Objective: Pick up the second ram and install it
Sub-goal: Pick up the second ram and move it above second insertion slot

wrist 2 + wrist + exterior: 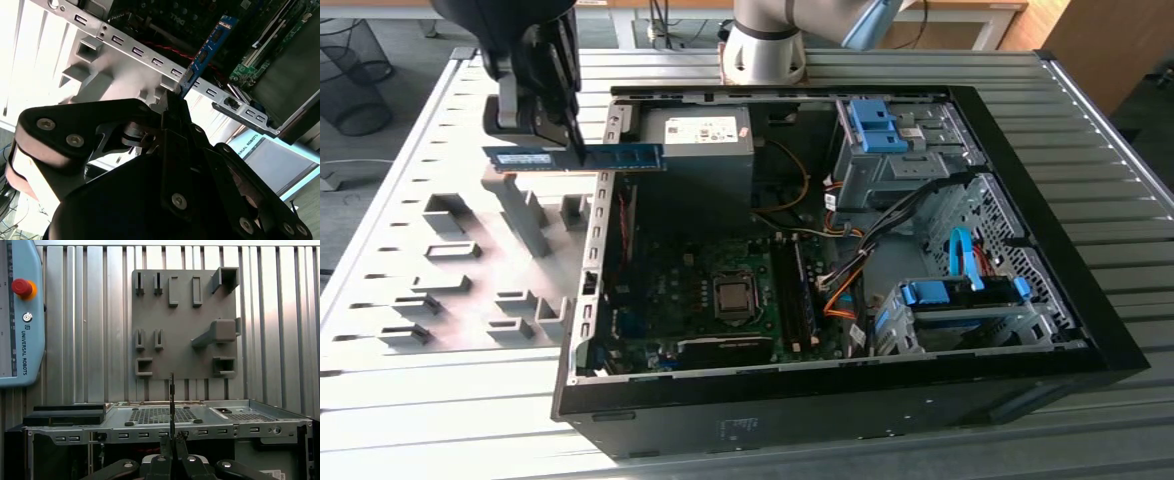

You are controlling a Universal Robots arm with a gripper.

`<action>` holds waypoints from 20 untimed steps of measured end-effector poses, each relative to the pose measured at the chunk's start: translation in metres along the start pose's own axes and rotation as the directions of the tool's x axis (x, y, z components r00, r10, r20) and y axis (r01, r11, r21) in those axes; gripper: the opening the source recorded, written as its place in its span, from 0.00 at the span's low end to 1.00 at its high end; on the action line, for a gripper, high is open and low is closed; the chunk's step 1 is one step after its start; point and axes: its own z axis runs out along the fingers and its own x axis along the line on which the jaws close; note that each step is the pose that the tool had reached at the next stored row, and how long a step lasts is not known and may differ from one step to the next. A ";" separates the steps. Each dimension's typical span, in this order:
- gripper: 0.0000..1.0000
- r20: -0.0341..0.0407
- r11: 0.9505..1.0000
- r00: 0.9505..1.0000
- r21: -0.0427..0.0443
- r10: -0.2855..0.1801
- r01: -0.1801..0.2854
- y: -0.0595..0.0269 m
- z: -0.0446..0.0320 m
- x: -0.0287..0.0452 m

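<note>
While the claw [550, 148] is clamped tight on the memory stick [574, 157], we see the stick level in the air over the wall of the computer case [603, 230] on the exterior view's left, beside the grey holder plate [454, 290].

We judge that a low pass could clip that wall. The stick could also twist in the grip and jam in the memory slots [795, 290], and loose cables [843, 290] lie just beside them.

The exterior view shows the stick's broad face and the slots. The first wrist view shows the stick [172, 400] edge-on and upright.
</note>
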 end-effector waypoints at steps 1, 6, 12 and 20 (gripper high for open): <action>0.14 0.000 1.000 1.000 0.000 0.000 0.000 -0.0004 0.0000 0.0000; 0.14 0.000 1.000 1.000 0.000 0.000 0.000 -0.0029 -0.0001 -0.0001; 0.14 0.000 1.000 1.000 0.000 0.000 0.000 -0.0066 -0.0002 -0.0003; 0.14 0.000 1.000 1.000 0.000 0.000 0.000 -0.0127 -0.0003 -0.0005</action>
